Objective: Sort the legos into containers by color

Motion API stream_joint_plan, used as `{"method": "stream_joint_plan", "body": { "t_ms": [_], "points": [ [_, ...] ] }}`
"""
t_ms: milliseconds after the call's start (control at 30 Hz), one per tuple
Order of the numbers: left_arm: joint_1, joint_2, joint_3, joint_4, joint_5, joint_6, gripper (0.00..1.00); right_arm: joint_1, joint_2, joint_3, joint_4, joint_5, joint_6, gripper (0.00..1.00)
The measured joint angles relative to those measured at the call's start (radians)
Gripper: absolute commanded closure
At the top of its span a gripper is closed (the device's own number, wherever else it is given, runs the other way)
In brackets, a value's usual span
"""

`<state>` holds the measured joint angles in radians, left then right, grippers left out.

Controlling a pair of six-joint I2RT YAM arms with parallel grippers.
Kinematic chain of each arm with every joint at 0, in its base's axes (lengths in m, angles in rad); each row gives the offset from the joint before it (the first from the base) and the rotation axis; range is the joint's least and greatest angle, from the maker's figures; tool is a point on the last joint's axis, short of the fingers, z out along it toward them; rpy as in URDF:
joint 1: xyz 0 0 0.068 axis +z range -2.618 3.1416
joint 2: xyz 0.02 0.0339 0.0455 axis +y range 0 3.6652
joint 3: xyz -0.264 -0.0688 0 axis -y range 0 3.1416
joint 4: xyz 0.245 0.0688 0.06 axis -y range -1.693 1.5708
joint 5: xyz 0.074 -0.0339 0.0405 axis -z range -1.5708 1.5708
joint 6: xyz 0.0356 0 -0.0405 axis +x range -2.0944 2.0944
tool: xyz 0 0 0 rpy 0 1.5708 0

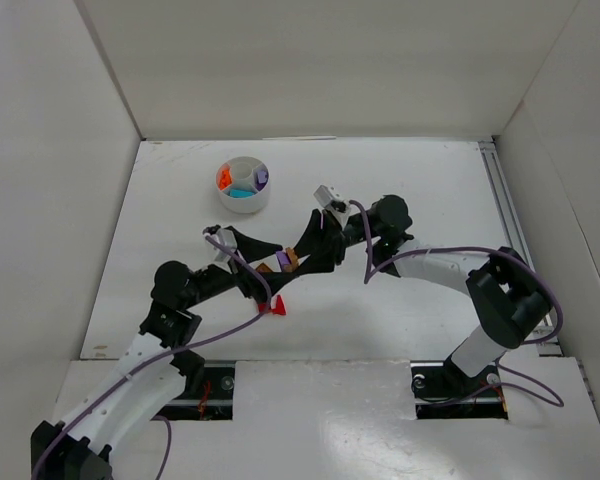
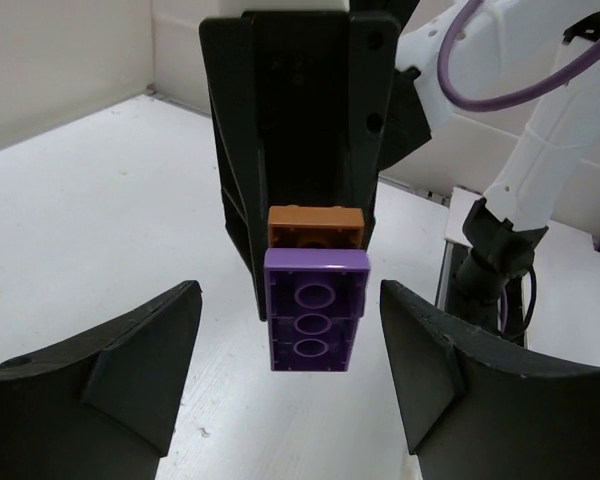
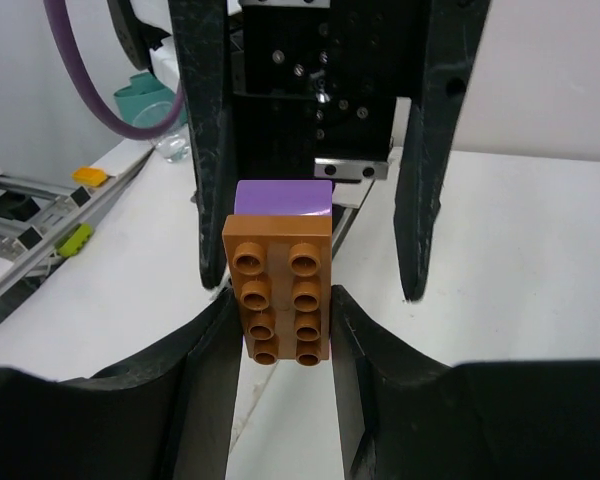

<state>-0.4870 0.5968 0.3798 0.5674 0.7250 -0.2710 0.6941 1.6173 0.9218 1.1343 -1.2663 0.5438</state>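
Note:
A brown-orange lego (image 3: 280, 300) and a purple lego (image 2: 313, 310) are stuck together in the air above the table. My right gripper (image 3: 280, 345) is shut on the brown-orange one. My left gripper (image 2: 290, 370) faces it, open, with its fingers on either side of the purple lego and a gap on each side. In the top view the joined pair (image 1: 286, 260) hangs between both grippers at mid-table. A red lego (image 1: 276, 307) lies on the table just in front. The white round dish (image 1: 244, 203) stands at the back and holds orange, teal and purple legos in separate containers.
White walls enclose the table on the left, back and right. A metal rail (image 1: 500, 200) runs along the right edge. Purple cables loop off both arms (image 1: 450, 252).

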Motion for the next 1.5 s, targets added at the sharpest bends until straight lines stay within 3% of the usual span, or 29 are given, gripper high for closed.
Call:
{"method": "stream_joint_plan", "body": {
  "t_ms": [333,433,567,733,1000,1267,1500],
  "points": [
    [0.000,-0.074,0.000,0.016,0.017,0.016,0.58,0.014,-0.001,0.006,-0.042,-0.008,-0.058,1.00],
    [0.000,-0.045,0.000,0.020,0.047,0.026,0.61,0.021,-0.001,0.020,-0.051,-0.011,-0.063,1.00],
    [0.000,-0.029,0.000,0.035,0.063,0.035,0.75,0.019,0.000,0.028,-0.061,-0.022,-0.068,1.00],
    [0.001,-0.033,0.000,0.039,0.061,0.039,1.00,0.021,0.000,0.039,-0.065,-0.028,-0.069,1.00],
    [-0.006,-0.061,0.000,-0.006,-0.002,0.051,1.00,-0.013,-0.001,0.023,-0.066,-0.027,-0.070,1.00],
    [-0.003,-0.083,-0.003,-0.056,-0.121,0.061,1.00,-0.269,-0.065,-0.053,-0.158,-0.027,-0.137,1.00],
    [-0.004,0.035,0.037,-0.098,-0.426,-0.011,1.00,-0.331,-0.158,-0.060,-0.336,-0.016,-0.294,1.00]
  ]
}}
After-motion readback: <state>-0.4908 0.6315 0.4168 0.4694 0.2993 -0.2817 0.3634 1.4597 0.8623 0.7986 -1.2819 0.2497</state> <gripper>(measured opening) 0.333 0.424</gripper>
